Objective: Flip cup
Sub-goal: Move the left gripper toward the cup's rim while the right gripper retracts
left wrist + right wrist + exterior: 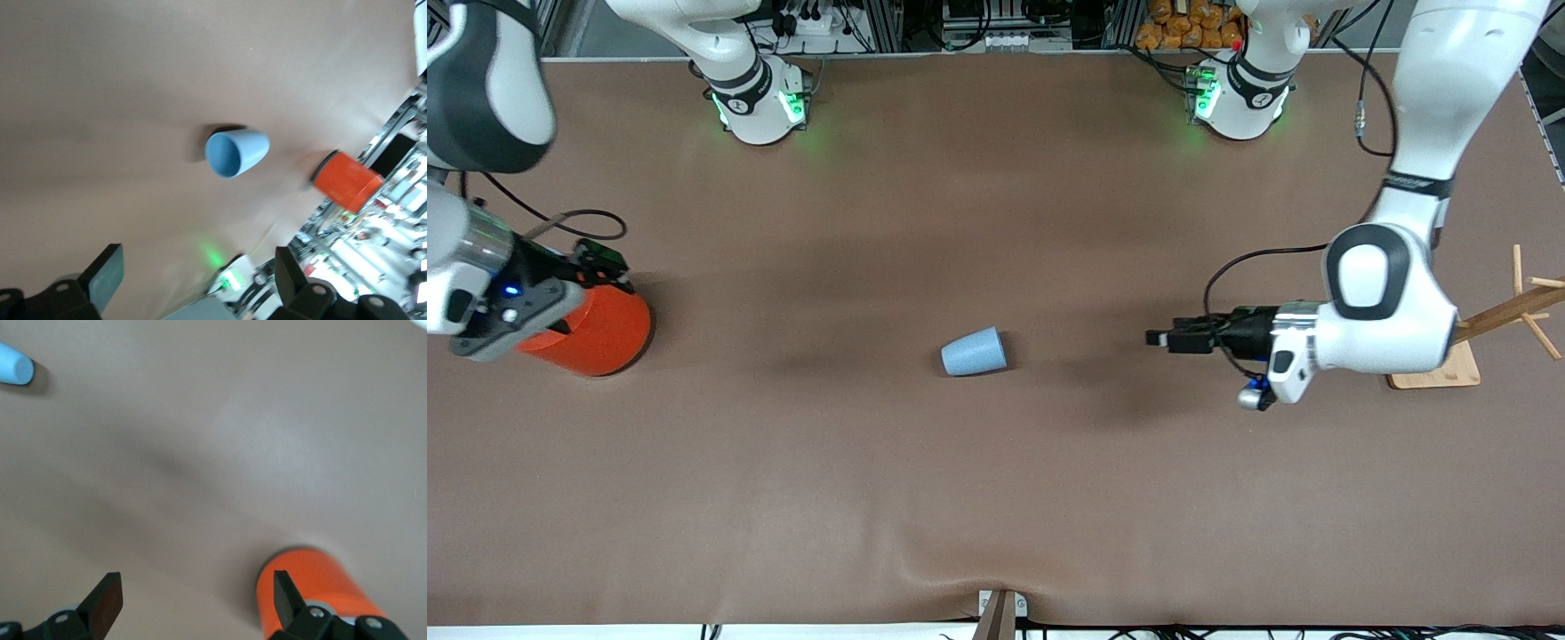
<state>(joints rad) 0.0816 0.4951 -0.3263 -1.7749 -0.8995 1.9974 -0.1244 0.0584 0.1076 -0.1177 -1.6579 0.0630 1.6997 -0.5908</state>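
Observation:
The light-blue cup (pixel 974 352) lies on its side in the middle of the brown table, its wide mouth turned toward the left arm's end. My left gripper (pixel 1158 339) is held slanting down, well above the table, toward the left arm's end from the cup, pointing at the cup's mouth with a clear gap between. In the left wrist view the cup (pixel 235 152) shows its darker blue inside, and the gripper (pixel 198 280) is open and empty. My right gripper (pixel 600 267) is open over the orange can (pixel 596 333); the right wrist view shows one finger (pixel 283 593) over the can (pixel 313 587).
A wooden peg stand (pixel 1494 320) on a square base stands at the left arm's end of the table, beside the left arm's wrist. A clamp (pixel 1000 613) sits at the table's edge nearest the front camera. The cup also shows small in the right wrist view (pixel 13 363).

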